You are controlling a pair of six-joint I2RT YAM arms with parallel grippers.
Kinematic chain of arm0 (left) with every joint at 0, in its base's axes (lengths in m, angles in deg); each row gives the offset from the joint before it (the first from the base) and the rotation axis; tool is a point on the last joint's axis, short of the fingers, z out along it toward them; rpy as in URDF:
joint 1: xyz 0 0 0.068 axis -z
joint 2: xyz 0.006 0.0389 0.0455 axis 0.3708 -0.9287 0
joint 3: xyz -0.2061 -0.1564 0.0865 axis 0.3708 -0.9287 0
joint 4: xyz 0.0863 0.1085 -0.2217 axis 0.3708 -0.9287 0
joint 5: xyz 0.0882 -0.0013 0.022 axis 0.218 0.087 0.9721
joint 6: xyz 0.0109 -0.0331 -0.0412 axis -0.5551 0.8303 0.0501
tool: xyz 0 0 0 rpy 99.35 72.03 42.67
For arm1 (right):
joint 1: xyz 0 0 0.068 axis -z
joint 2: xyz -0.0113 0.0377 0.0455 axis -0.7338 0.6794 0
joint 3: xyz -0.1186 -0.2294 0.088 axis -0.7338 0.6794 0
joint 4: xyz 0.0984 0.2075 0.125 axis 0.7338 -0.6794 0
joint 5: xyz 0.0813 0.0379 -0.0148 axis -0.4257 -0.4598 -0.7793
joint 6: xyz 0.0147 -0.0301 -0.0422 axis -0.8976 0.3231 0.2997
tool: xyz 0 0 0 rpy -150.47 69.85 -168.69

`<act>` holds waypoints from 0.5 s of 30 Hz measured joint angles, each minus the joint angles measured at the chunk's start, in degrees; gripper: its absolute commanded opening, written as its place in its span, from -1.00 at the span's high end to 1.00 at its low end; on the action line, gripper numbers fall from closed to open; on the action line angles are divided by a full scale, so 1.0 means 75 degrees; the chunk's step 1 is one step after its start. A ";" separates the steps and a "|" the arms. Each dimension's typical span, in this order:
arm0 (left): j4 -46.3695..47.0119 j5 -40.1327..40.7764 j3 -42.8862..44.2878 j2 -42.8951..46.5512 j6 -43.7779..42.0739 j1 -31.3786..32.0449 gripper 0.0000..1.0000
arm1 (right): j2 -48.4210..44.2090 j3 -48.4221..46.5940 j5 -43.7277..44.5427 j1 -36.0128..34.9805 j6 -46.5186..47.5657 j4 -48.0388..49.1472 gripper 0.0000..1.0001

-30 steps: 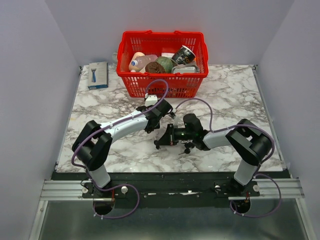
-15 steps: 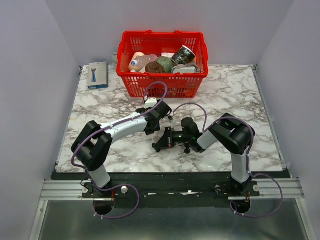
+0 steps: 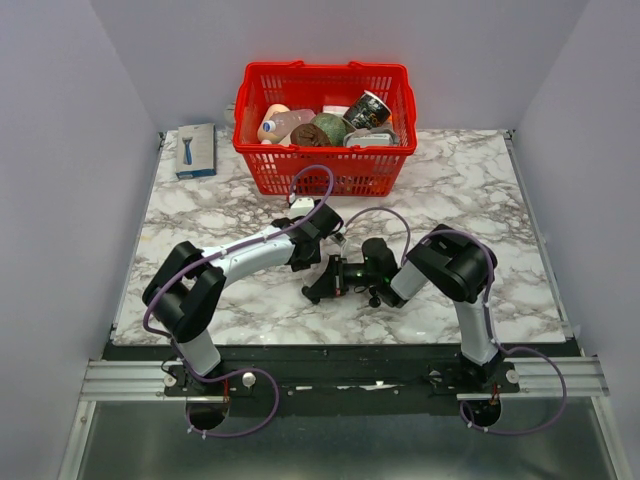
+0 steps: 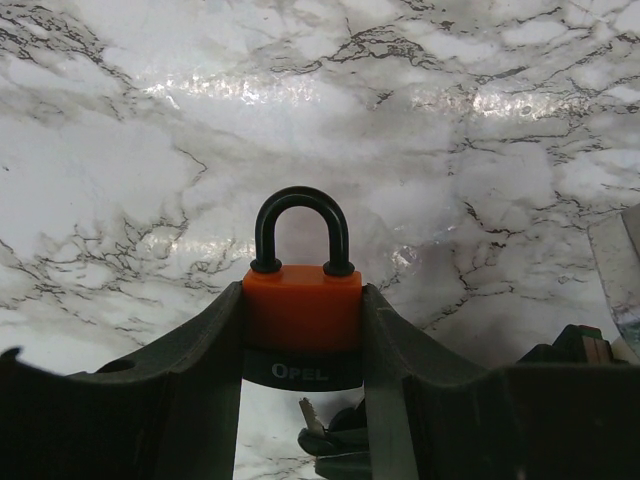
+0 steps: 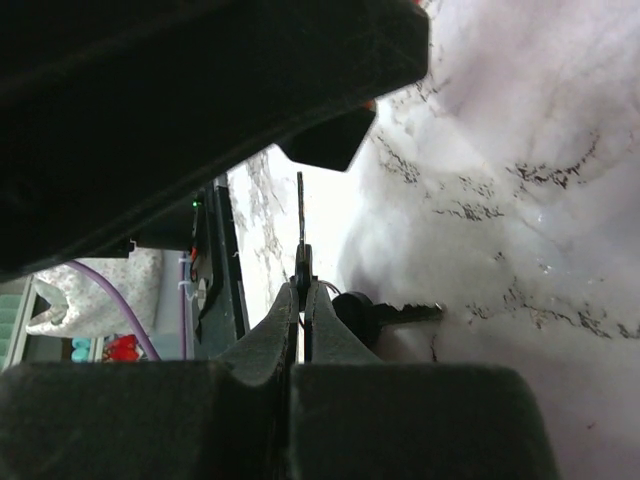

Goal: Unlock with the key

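The right arm has folded its elbow in toward the middle since a second ago, and the right tool [image 3: 316,286] has slid a little nearer the front edge. The left arm has hardly shifted.

The left tool [image 4: 302,296] pinches the padlock [image 4: 302,318] by its orange sides, one finger on each flank. The lock sits upright in the wrist view, with its black shackle [image 4: 301,228] closed into the body and pointing away from the camera over the marble worktop [image 4: 480,150]. A black band reading OPEL runs along the lock's lower edge.

The right tool's fingers are pressed together on the head of the key [image 5: 300,225]. The thin blade sticks straight out past the tips, toward the dark underside of the left tool. Whether the tip touches the lock cannot be told. A spare key [image 5: 385,315] on the same ring lies just beside those fingers, on the marble.

From above, both tools meet near the middle of the worktop. A red basket [image 3: 325,130] of goods stands at the back, with a small box [image 3: 196,150] at the rear left corner.
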 measured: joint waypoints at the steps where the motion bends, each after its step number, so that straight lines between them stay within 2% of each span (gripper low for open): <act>1: 0.0006 -0.0015 -0.0015 0.0000 0.0006 0.0000 1.00 | 0.0000 0.0000 0.0000 0.0000 0.0003 0.0052 0.99; 15: 0.0122 -0.0070 -0.0163 0.0000 0.0038 0.0000 1.00 | 0.0417 0.0003 0.0000 0.0108 -0.0152 0.1035 0.99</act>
